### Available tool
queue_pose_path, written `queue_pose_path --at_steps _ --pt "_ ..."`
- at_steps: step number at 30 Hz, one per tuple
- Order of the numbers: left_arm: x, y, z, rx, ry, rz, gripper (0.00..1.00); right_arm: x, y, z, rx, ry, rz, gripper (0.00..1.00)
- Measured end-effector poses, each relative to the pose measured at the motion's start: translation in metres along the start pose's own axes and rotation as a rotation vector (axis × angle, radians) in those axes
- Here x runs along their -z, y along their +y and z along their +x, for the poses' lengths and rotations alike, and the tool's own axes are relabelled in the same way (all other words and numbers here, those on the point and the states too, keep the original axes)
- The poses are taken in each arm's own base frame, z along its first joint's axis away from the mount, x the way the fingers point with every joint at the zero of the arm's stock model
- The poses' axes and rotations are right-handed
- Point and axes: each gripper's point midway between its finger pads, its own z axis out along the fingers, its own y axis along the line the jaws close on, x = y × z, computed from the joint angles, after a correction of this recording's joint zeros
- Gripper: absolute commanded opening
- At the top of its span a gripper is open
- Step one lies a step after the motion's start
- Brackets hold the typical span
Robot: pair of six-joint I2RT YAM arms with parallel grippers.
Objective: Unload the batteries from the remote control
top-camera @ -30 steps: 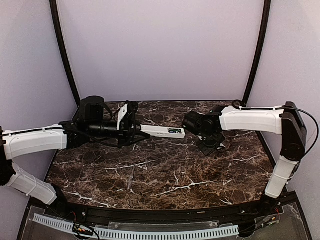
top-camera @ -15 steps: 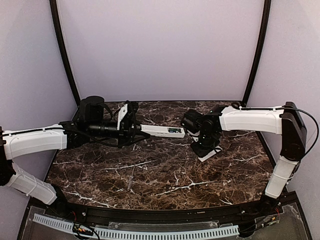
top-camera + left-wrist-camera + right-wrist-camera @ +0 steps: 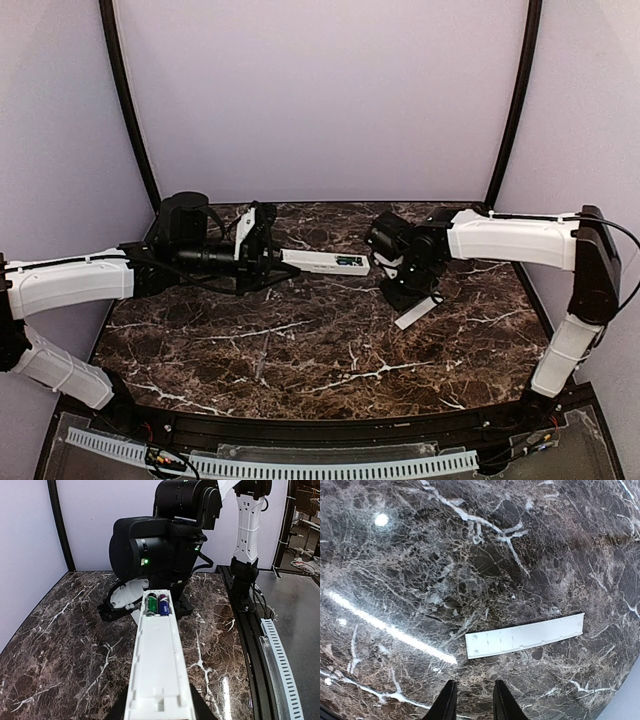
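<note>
Left gripper clamps the long slim white plastic remote control level above the dark marble table, small cylindrical batteries in its open far end; right gripper slightly parted, empty, near flat white cover strip.

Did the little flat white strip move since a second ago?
Yes. The white cover strip came down the top view, toward the near edge of the table, farther from the remote control, which stayed put. The right gripper is off it.
</note>
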Motion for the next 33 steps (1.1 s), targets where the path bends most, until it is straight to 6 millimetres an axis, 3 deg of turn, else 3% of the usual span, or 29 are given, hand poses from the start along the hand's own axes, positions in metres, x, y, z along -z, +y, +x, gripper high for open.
queue_pose_path --at_steps 5,12,19,23,30,33 --pt "0.0 -0.002 0.0 -0.001 -0.003 0.012 0.0 0.015 0.001 -0.005 -0.026 -0.061 -0.038 0.29" --pt "0.0 -0.011 -0.002 -0.003 -0.015 0.066 0.0 0.038 0.004 -0.002 -0.067 -0.154 -0.126 0.53" --pt "0.001 -0.015 0.0 -0.014 -0.008 0.083 0.0 0.077 0.01 -0.009 -0.109 -0.299 -0.263 0.8" --pt "0.001 -0.014 0.0 -0.023 -0.006 0.077 0.0 0.097 0.017 -0.012 -0.142 -0.371 -0.406 0.89" --pt "0.003 -0.013 0.0 -0.06 -0.014 0.062 0.0 0.146 0.011 -0.012 -0.226 -0.515 -0.727 0.94" --pt "0.005 -0.014 -0.001 -0.085 -0.025 0.052 0.0 0.166 0.022 -0.014 -0.208 -0.548 -0.867 0.94"
